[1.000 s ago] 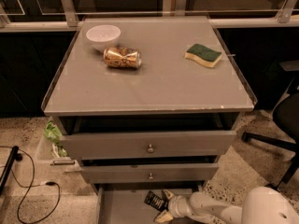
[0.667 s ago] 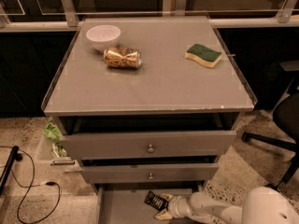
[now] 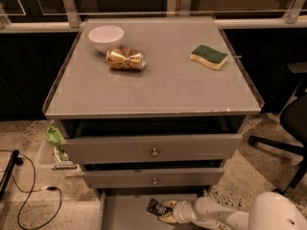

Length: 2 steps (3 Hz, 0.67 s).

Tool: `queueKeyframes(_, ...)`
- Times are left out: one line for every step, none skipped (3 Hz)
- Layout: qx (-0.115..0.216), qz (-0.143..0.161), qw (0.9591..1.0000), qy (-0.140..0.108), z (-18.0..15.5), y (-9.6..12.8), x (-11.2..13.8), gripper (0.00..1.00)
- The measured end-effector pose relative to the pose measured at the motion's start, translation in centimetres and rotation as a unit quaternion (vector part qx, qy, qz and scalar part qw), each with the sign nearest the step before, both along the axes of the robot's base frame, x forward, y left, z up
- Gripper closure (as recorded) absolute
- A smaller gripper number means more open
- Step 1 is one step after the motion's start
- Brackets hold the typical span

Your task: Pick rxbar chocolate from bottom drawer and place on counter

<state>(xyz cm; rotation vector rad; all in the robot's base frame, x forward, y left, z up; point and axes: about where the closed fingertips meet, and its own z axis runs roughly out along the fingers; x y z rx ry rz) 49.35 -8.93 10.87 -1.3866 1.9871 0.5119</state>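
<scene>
Black wrapping with pale markings is seen on the rxbar chocolate, which lies at a tilt on the grey floor of the bottom drawer, near the middle of its width. The claw is set right against the bar's right end, low inside the drawer. The claw is closing on the bar, which is between its fingers. The claw is carried by a white arm that is extended in from the lower right.

The bottom drawer is pulled out beneath two upper drawers, each fitted with a round metal knob. Above them, the counter is occupied by three things. A white bowl is placed at the back left, and a gold can is laid on its side just in front of it. A green-yellow sponge is set well apart, toward the right edge. A black cable is looped on the speckled floor to the left.
</scene>
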Motion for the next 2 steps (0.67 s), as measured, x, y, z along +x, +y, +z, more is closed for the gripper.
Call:
queueKeyframes(0.0,0.0,1.0,0.0,0.0,0.0,0.0,1.0)
queueKeyframes(0.0,0.0,1.0,0.0,0.0,0.01,0.0,1.0)
